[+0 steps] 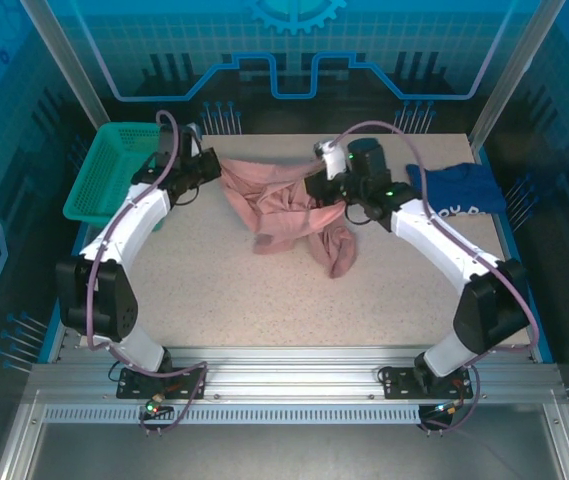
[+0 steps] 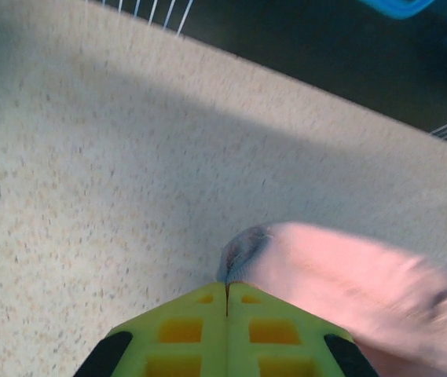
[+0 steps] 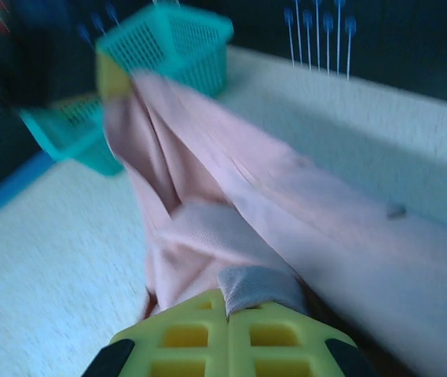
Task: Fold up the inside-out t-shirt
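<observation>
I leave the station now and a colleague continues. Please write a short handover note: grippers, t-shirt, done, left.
Left gripper: shut on one edge of the pink t-shirt.
Right gripper: shut on another edge of it.
The shirt is stretched between them above the far middle of the table, its lower part bunched on the surface.
Done: both grips taken.
Left: spread it flat, then fold; no fold shows yet.
Dark blue shirt lies far right, green basket far left.

Robot lab cell, enclosed rig. Aluminium extrusion frame (image 1: pixel 284 385) runs along the near edge of the speckled table (image 1: pixel 224 300); left arm (image 1: pixel 129 225) and right arm (image 1: pixel 444 250) bolted to it. Blue panels (image 1: pixel 294 60) with gear and circuit graphics enclose the far edge and sides.
</observation>
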{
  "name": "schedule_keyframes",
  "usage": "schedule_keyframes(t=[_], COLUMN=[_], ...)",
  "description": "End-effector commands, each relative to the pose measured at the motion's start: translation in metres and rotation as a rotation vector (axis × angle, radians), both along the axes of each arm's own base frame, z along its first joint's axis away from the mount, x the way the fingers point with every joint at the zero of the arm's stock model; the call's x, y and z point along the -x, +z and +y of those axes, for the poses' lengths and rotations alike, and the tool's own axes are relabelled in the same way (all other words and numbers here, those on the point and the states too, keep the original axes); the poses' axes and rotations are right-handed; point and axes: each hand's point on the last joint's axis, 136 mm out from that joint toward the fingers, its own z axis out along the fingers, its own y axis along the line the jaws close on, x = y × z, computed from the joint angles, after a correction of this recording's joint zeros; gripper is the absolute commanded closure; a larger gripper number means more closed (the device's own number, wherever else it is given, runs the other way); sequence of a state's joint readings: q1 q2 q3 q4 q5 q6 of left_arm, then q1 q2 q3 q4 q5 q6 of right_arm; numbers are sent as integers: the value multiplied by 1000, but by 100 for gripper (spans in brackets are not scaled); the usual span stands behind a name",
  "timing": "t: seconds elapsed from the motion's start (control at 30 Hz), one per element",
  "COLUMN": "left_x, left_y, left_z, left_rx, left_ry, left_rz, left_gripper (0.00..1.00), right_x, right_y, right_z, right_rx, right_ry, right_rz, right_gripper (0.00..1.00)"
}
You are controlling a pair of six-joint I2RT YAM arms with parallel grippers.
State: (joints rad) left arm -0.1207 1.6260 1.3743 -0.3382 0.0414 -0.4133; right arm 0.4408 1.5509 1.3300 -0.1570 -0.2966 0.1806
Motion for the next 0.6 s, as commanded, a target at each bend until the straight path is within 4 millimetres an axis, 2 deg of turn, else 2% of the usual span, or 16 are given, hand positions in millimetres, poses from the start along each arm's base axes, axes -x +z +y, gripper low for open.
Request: schedule_keyframes(t=[0.0,0.1,0.23,0.33,0.4,0.43,0.5,0.57], left_x=[3,14,32,54,71,76,82,84], left_y=[-43,-83,-117,-136,-140,-135,-109,-79], left_z=[-4,8,10,0,-16,-21,-31,-39], left_rx=[19,-5,9,49,114,147,224,256], left_ry=[-7,41,61,27,-27,-43,-72,-108], left_rz=[79,173,232,271,278,260,165,58], left_gripper=[100,100,100,100,99,90,60,43], right_x=[6,6,4,7,11,13,19,25], right_y=[76,91,95,100,102,102,94,85], right_z=[8,-5,-15,-15,-12,-11,-7,-4], right_rx=[-198,-215,-239,-264,-271,-263,-233,-203], right_ry=[101,101,97,137,188,210,261,303], right_rz=[-131,-176,-202,-221,-237,-238,-223,-206], right_gripper=[100,100,100,100,100,100,100,100])
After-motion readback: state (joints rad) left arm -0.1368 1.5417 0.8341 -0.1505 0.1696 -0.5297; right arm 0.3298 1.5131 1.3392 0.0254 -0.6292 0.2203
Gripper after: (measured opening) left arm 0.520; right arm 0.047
